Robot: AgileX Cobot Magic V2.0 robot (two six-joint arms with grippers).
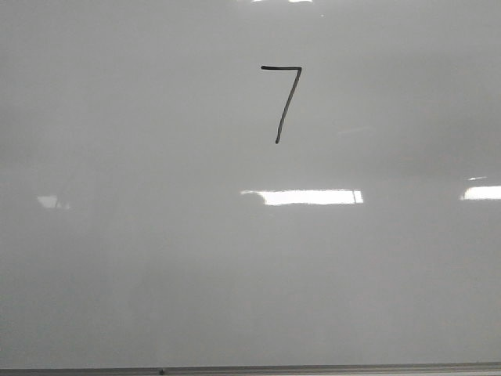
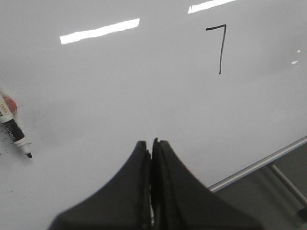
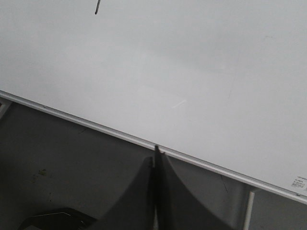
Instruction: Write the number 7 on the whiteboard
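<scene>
Number 7 drawn on whiteboard — both pincers closed, empty.

The number 7 is written on the whiteboard, in its upper middle part in the front view, with bare board on every side of it. The left gripper hovers over the board, fingers pressed together; the 7 lies well ahead of its tips and off to one side. A marker lies on the board to the other side of those tips, well apart from them and from the digit. The right gripper, fingers likewise together, sits at the board's frame edge, its tips just over that edge. The foot of the 7's downstroke lies far ahead of it.
</scene>
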